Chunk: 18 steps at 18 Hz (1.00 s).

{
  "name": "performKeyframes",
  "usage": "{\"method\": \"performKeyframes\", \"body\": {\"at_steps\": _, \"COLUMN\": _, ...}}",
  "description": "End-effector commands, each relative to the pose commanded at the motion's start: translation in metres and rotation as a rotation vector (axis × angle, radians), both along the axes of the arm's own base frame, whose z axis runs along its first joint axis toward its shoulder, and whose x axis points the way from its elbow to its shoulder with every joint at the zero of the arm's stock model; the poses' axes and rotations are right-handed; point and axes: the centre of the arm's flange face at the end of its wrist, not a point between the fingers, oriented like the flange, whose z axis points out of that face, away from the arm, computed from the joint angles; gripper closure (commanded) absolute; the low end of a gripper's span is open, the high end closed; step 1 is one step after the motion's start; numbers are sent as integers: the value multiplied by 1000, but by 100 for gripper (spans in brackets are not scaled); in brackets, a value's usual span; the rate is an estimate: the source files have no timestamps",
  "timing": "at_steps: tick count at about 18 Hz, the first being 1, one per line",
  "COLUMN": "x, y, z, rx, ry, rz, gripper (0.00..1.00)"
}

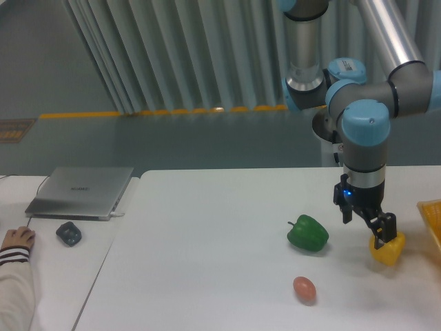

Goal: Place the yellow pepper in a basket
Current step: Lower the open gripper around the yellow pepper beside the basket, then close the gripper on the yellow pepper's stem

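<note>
gripper [378, 236] open above pepper [388, 251] | pepper at table right, on surface by my read | basket [432, 219] just right of gripper

- No text, label, brand or number could be read anywhere.
- The closed grey laptop [81, 191] bore a faint mark on its lid, too small and blurred to make out.

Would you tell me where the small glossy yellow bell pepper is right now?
The yellow bell pepper is at the table's right side, below the open gripper, between the green bell pepper and the yellow-orange basket.
</note>
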Motion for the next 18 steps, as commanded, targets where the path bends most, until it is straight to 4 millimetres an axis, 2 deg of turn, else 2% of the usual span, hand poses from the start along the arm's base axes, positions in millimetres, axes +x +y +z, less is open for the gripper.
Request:
{"method": "performKeyframes", "body": {"at_steps": 12, "x": -3, "y": 2, "z": -5, "rx": -141, "ry": 131, "rz": -72, "gripper": 0}}
{"method": "performKeyframes", "body": {"at_steps": 15, "x": -18, "y": -16, "z": -15, "rx": -152, "ry": 100, "rz": 1, "gripper": 0}}
{"method": "performKeyframes", "body": {"at_steps": 18, "x": -33, "y": -28, "z": -17, "rx": -150, "ry": 84, "rz": 66, "gripper": 0}}
